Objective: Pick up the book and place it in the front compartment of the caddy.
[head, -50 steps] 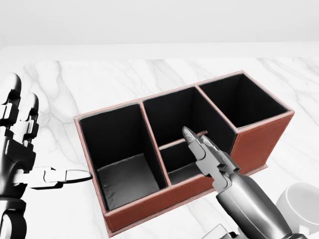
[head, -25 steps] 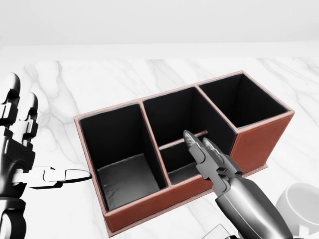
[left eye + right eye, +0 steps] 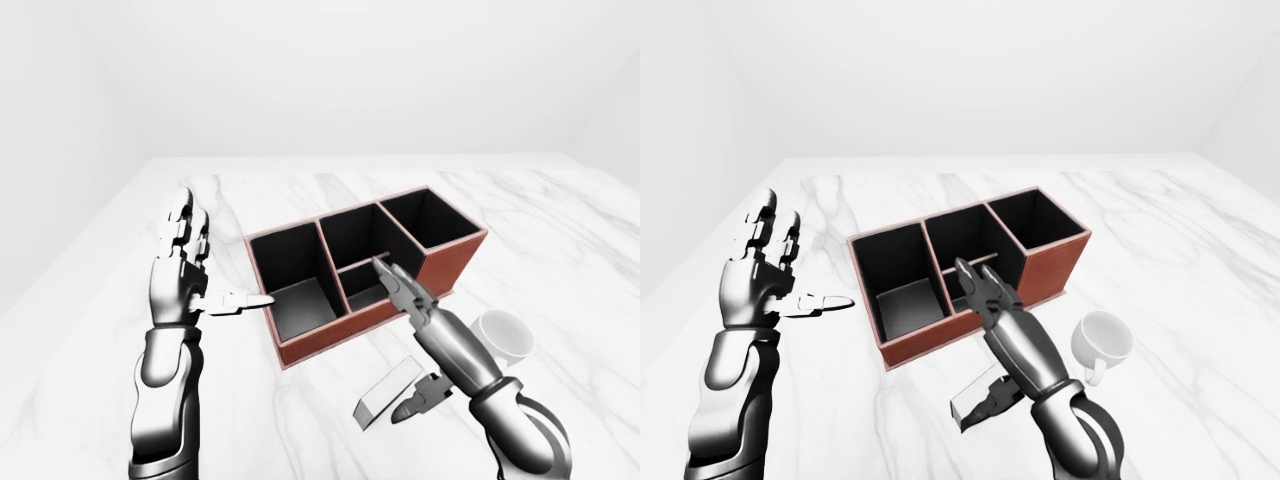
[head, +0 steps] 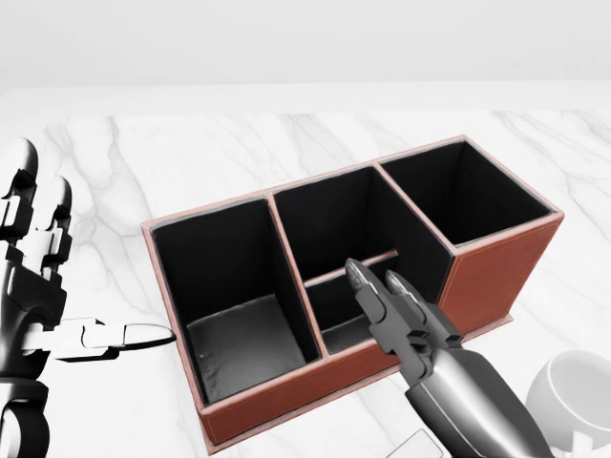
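The red-brown caddy (image 3: 456, 262) with black compartments stands mid-table. Its small, low-walled middle compartment (image 4: 334, 303) faces the bottom of the head view. The grey book (image 3: 383, 397) lies flat on the marble, below the caddy and apart from it. My right hand (image 3: 418, 320) is open, its long fingers (image 4: 380, 303) stretched over that small compartment's near wall. Its thumb hangs down beside the book's right end, and I cannot tell whether it touches. My left hand (image 3: 212, 262) is open and upright left of the caddy, with the thumb pointing at the caddy's left wall.
A white mug (image 3: 503, 335) sits on the marble table (image 3: 560, 230) right of my right forearm, below the caddy's right end. The table's left edge runs close past my left arm. A pale wall rises behind the table's top edge.
My right hand has drawn back a little toward the bottom of the head view, so its fingertips sit lower over the small compartment. The left hand and the caddy have not moved.
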{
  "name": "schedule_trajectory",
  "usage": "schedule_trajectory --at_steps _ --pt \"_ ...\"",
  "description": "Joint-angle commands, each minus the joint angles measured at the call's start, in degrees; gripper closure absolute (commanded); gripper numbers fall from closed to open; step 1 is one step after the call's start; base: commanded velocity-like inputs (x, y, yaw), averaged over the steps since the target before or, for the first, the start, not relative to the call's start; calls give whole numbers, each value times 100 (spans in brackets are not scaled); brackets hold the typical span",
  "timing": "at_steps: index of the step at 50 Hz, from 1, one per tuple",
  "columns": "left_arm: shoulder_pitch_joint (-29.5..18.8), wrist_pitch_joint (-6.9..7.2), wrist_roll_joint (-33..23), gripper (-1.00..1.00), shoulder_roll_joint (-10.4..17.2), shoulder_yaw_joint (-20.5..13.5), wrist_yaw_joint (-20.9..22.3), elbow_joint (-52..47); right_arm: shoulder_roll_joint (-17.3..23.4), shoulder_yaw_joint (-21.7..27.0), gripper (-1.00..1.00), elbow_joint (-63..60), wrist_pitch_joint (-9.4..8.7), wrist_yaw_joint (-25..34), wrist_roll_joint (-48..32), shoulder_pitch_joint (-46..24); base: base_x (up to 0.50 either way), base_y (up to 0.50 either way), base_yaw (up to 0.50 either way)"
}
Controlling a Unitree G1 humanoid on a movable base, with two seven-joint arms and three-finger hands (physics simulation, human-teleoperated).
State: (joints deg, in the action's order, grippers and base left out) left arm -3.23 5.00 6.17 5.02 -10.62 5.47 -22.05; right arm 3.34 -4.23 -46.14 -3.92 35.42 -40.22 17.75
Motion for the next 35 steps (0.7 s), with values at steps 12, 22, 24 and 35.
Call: schedule_trajectory --at_steps 12,22,24,35 --pt "6 0 -4 -96 3 -10 8 -15 28 -113 -100 128 343 -215 -236 173 0 0 0" --pt "-8 0 1 -96 10 -23 6 18 60 -231 -100 250 495 -369 -339 267 0 0 0" --pt "-6 0 2 -96 10 -23 5 14 71 -241 -100 301 528 -403 -348 268 0 0 0" --pt "-2 0 -1 -96 8 -20 3 0 74 -355 -100 376 547 -494 -469 235 0 0 0"
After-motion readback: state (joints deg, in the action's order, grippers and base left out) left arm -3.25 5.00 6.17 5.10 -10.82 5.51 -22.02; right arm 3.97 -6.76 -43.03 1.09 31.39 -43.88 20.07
